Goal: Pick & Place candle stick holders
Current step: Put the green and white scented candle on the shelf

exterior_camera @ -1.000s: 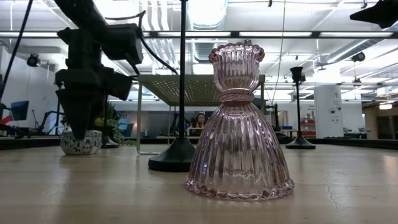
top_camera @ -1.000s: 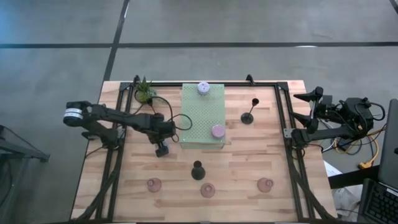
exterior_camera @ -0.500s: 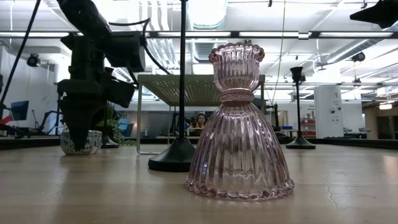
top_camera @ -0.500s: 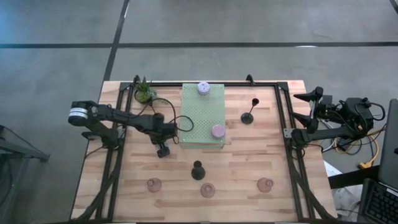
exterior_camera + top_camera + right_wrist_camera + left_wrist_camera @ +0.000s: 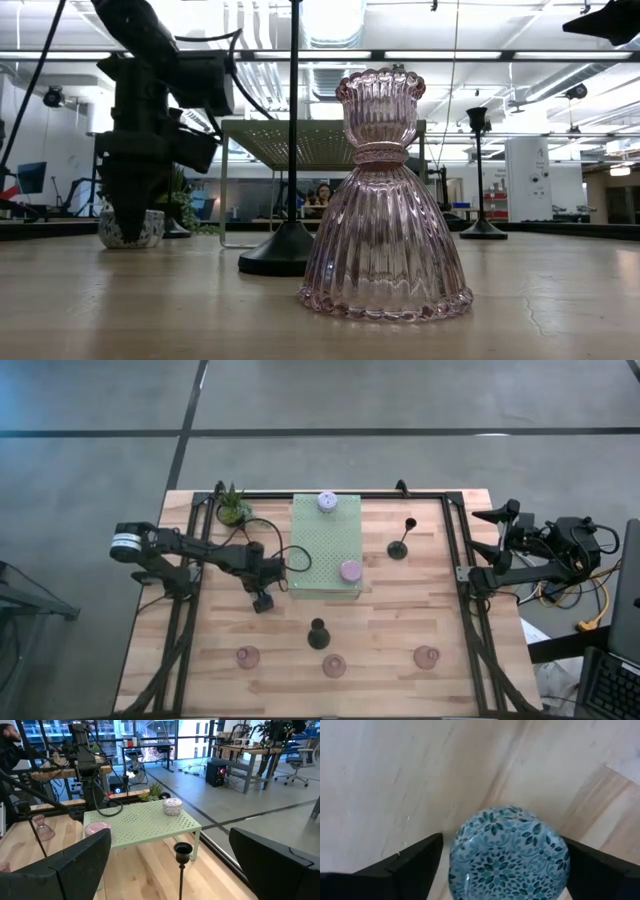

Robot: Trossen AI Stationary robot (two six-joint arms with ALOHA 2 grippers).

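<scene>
Left arm: reaches across the tabletop (image 5: 400,620), wrist bent down, left hand (image 5: 262,601) pointing at the surface; fingers (image 5: 415,862) spread apart, one on each side of what lies below.
Right arm: folded at the tabletop's right edge, right hand (image 5: 503,512) raised, fingers (image 5: 75,857) spread wide, holding nothing.

High view: even, diffuse light, soft short shadows on the table (image 5: 400,610), no glare. Low view: strongly backlit by ceiling strip lights; left arm (image 5: 150,140) is a near-black silhouette, the pink glass holder (image 5: 385,200) glows with highlights on its ribs. Left wrist view: close-up, soft focus on the patterned cup (image 5: 507,852), fingers dark. Right wrist view: bright daylight from windows, background mildly washed out.
</scene>
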